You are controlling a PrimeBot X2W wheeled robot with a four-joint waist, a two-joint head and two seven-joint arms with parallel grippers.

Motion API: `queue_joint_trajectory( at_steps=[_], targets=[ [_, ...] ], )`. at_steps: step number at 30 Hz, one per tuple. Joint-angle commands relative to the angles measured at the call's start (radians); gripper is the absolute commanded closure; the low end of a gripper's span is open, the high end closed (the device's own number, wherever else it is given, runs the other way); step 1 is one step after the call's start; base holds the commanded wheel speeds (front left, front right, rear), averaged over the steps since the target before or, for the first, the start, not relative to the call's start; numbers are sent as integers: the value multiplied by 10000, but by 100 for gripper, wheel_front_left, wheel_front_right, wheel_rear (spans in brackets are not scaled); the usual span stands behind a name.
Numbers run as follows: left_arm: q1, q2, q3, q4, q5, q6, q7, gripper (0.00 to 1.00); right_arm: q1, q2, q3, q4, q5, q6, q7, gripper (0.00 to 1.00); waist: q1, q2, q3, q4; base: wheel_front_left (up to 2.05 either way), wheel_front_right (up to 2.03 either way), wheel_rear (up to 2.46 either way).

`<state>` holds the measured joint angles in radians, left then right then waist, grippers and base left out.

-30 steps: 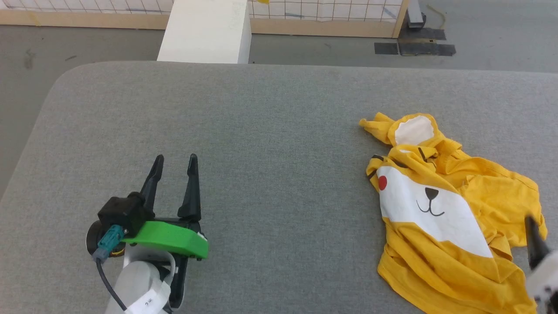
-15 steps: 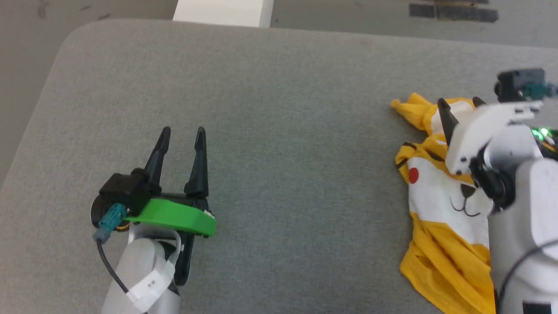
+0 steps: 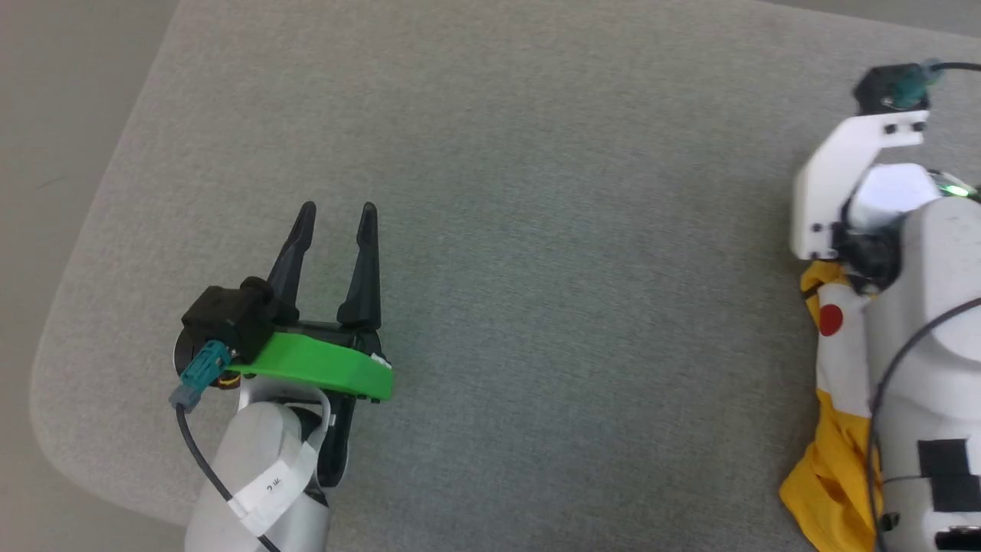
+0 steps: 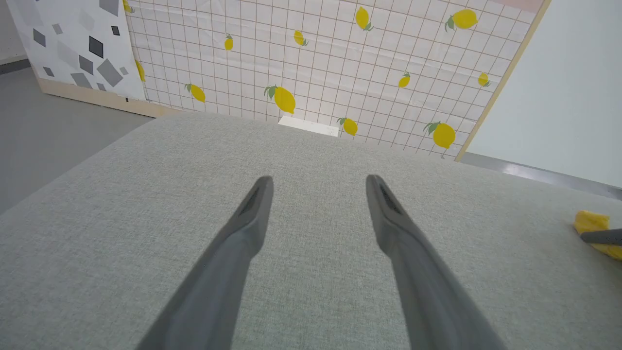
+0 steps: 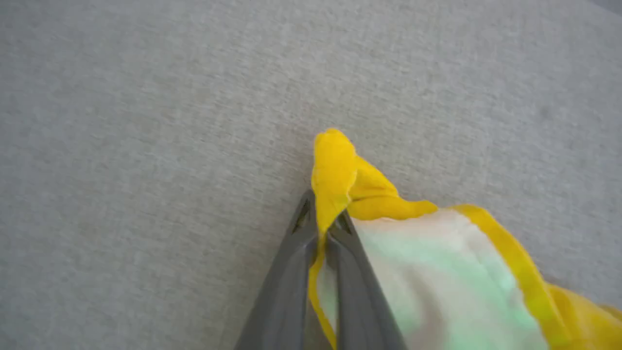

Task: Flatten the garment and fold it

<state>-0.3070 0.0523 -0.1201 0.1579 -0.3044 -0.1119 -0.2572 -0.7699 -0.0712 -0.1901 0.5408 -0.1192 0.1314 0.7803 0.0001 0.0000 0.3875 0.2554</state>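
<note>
The mustard-yellow garment [image 3: 824,368] lies crumpled at the right of the grey padded table [image 3: 536,192], its red cheek dot [image 3: 830,318] visible beside my right arm [image 3: 912,307], which covers most of it. In the right wrist view my right gripper [image 5: 323,212] is shut on a yellow tip of the garment [image 5: 335,165], next to a white patch of the print [image 5: 437,272]. My left gripper [image 3: 337,211] rests open over bare table at the left, nothing between its fingers [image 4: 319,182]. A yellow bit of garment [image 4: 590,222] peeks in at the left wrist view's right edge.
The table's rounded left corner [image 3: 54,383] drops to the floor [image 3: 46,115]. Beyond the far edge, the left wrist view shows a lemon-patterned tiled panel [image 4: 316,58] and a white block [image 4: 308,127].
The head camera has tilted down and turned, shifting the whole picture. My right arm has come in over the garment, now shut on its yellow tip. The left gripper stays open.
</note>
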Motion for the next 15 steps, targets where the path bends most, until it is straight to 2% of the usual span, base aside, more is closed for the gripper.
queue_joint_trajectory(
  at_steps=[1, 4, 7, 12, 15],
  targets=[
    [-93, -20, -7, 43, -112, 65, -45, 0, 124, 208, 492, 104, 434, -7, -476, 100, -1, 0, -91, 124, 0, 0, 0],
    [-55, -20, 37, 83, -67, 71, -46, 0, 52, 208, 1878, -203, 1446, -7, -1622, 100, -1, 0, -344, 122, 0, 0, 0],
    [37, -20, 81, 121, -20, 73, -46, 0, 157, 209, 3863, -811, 2684, -7, -2358, 100, -1, 0, -655, 91, 0, 0, 0],
    [220, -20, 146, 188, 57, 58, -46, 0, 710, 209, 6780, -1809, 3909, -7, -2436, 100, -1, 0, -1000, 20, 0, 0, 0],
    [305, -20, 136, 202, 51, 48, -46, 0, 1165, 209, 7624, -1771, 4124, -7, -2122, 100, -1, 0, -1104, 9, 0, 0, 0]
  ],
)
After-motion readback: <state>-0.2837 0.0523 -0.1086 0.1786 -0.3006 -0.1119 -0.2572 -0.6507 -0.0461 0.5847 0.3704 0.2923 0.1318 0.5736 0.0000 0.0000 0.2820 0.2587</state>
